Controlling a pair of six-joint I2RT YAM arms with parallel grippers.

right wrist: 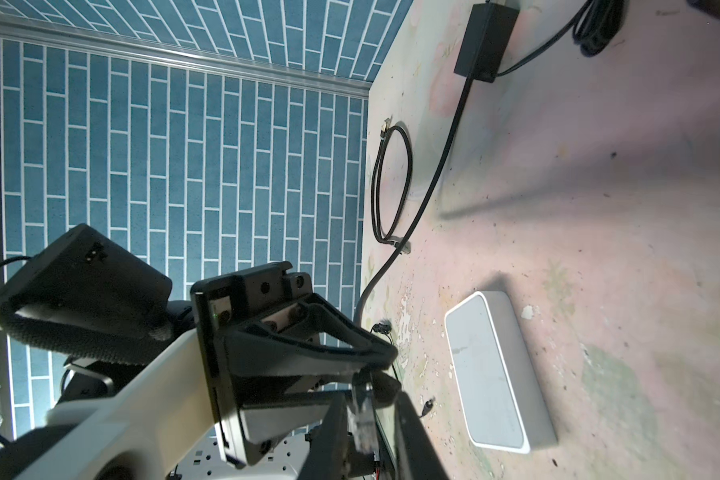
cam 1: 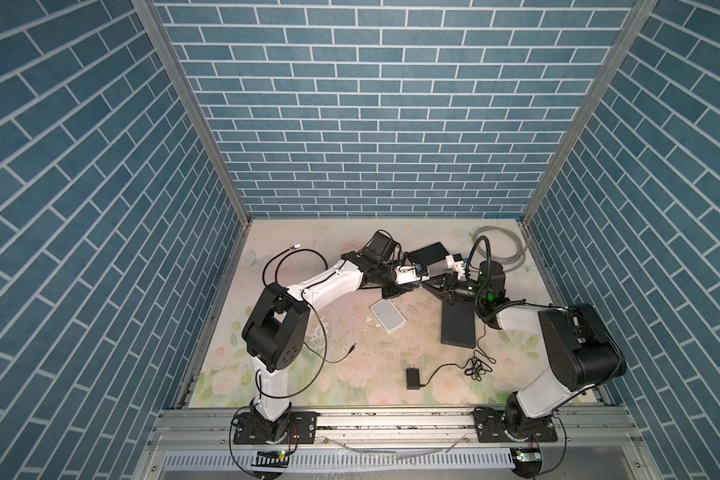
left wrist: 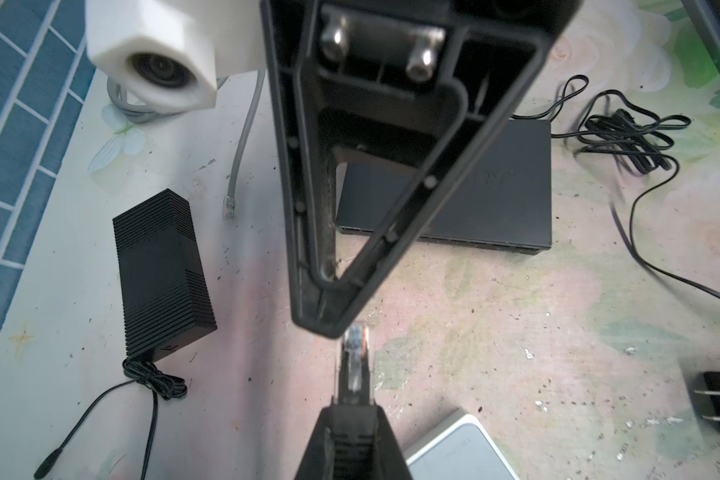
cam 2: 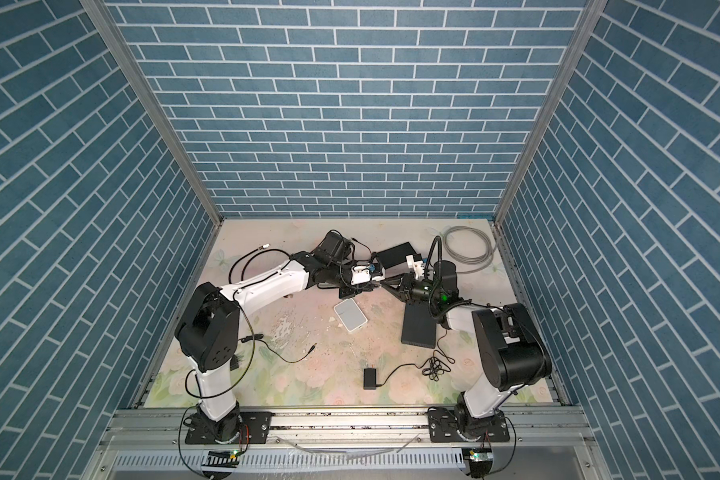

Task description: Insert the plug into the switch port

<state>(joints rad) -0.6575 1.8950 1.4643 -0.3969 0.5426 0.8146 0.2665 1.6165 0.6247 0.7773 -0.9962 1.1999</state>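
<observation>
The plug (left wrist: 356, 357) is a clear connector on a black boot. My left gripper (left wrist: 352, 409) is shut on that boot, with the clear tip sticking out ahead. In the right wrist view the plug (right wrist: 360, 419) stands between the fingers of my right gripper (right wrist: 366, 415), which are slightly apart, with a gap on one side. Both grippers meet above the table's middle in both top views, left gripper (cam 1: 420, 283) against right gripper (cam 1: 433, 286). The black flat switch (cam 1: 458, 328) lies under my right arm.
A white box (cam 1: 385, 316) lies just in front of the grippers. A ribbed black box (cam 1: 429, 251) and a grey cable coil (cam 1: 499, 249) sit at the back. A wall adapter (cam 1: 412, 378) with tangled black cord (cam 1: 476, 365) lies in front. A black cable loop (cam 1: 292, 259) is at the back left.
</observation>
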